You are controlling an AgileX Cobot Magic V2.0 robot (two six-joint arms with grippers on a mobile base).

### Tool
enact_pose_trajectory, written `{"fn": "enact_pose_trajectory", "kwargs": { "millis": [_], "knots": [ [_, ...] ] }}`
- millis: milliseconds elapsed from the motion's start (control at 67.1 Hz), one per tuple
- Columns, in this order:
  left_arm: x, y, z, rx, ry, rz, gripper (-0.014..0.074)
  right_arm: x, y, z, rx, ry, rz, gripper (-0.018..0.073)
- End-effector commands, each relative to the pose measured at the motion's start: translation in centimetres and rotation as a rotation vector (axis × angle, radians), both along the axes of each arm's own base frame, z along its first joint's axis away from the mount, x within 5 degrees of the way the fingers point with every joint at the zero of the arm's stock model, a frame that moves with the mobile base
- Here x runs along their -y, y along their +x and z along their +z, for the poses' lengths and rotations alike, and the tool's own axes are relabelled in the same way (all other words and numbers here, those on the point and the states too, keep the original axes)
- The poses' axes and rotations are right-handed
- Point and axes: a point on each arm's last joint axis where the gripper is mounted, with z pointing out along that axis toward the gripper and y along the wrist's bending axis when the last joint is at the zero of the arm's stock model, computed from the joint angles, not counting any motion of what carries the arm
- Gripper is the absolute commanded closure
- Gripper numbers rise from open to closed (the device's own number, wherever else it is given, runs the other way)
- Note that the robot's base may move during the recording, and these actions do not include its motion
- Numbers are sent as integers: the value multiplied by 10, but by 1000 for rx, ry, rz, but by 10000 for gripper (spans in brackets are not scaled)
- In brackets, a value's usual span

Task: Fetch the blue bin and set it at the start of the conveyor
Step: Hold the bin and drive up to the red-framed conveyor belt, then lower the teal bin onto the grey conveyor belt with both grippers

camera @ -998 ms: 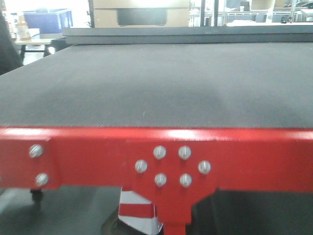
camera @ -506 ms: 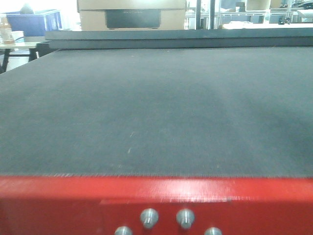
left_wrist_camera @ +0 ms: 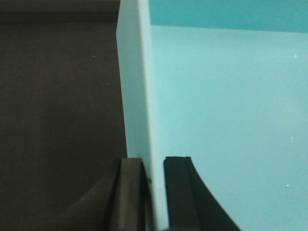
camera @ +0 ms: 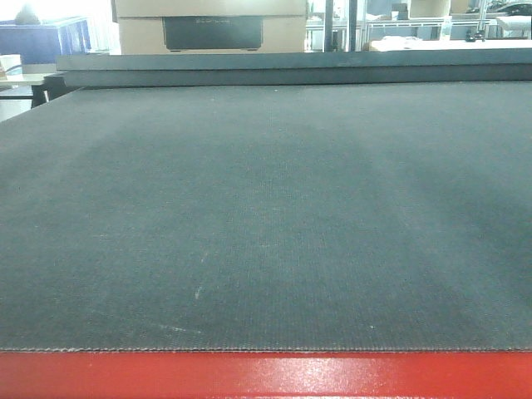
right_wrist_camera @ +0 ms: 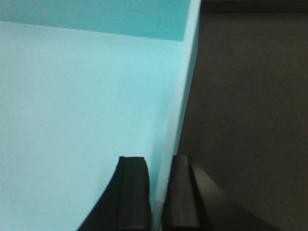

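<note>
Two blue bin [left_wrist_camera: 231, 120] walls clamped, rest cropped

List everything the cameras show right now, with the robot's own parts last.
conveyor start: one, dark grey woven belt, fills most of the front view.
red frame: one, glossy red, along the belt's near edge.
beige box: one, tan with a dark panel, beyond the belt's far end.
dark blue object: one, far left background, too blurred to identify.
blue bin: one, light turquoise, seen only in the two wrist views, nothing in the part that shows.
left gripper: one, black fingers, shut on a bin wall, one finger inside and one outside.
right gripper: one, black fingers, shut on a bin wall the same way.
</note>
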Motion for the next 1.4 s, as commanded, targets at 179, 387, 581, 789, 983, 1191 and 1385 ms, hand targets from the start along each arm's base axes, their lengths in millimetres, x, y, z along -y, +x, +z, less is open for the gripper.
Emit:
{"fn": "enact_pose_trajectory", "kwargs": {
  "millis": [179, 387, 581, 789, 983, 1191, 1385],
  "knots": [
    [-4, -3, 9, 67, 9, 10, 708, 7, -3, 9, 73, -52, -23, 711],
    [-4, -3, 9, 67, 9, 10, 708, 7, -3, 9, 73, -52, -23, 711],
    [-4, -3, 9, 67, 9, 10, 708, 7, -3, 9, 73, -52, -23, 711],
    [-4, -3, 10, 69, 9, 10, 708, 7, -3, 9, 73, -52, -23, 711],
    [-4, -3, 10, 69, 9, 10, 708, 6, -3, 9, 77, -45, -21, 711],
    [-4, -3, 8, 52, 11, 9, 708, 4, -7, 8, 40, -20, -2, 711],
    [0, 13, -22, -126, 104, 1, 708, -1, 20, -18, -75, -44, 4, 711]
  ]
}}
